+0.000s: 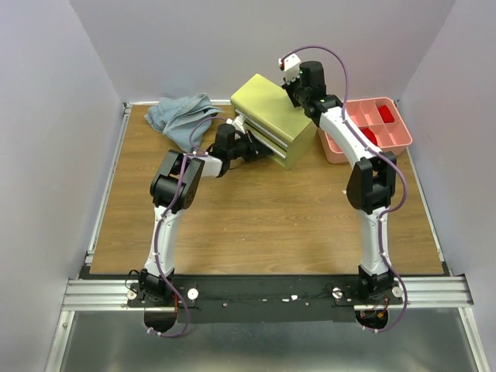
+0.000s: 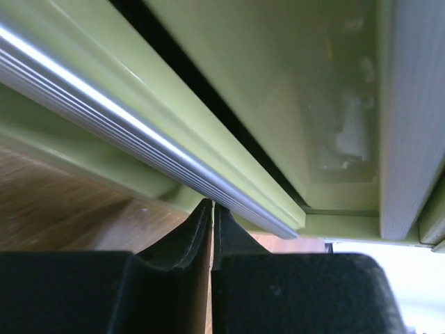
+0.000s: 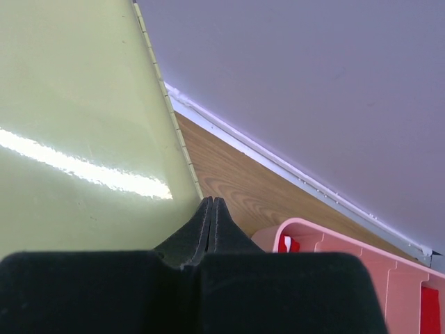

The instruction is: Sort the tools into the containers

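Left wrist shows closed fingers (image 2: 191,236) under drawer's silvery edge (image 2: 139,139).

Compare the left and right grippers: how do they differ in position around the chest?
The left gripper sits low at the chest's drawer front, tips by a silvery drawer edge; the right gripper is up over the chest's flat top, near its edge. The left points sideways at the chest; the right points mostly sideways too, tipped slightly down. Both are shut with nothing between the fingers.
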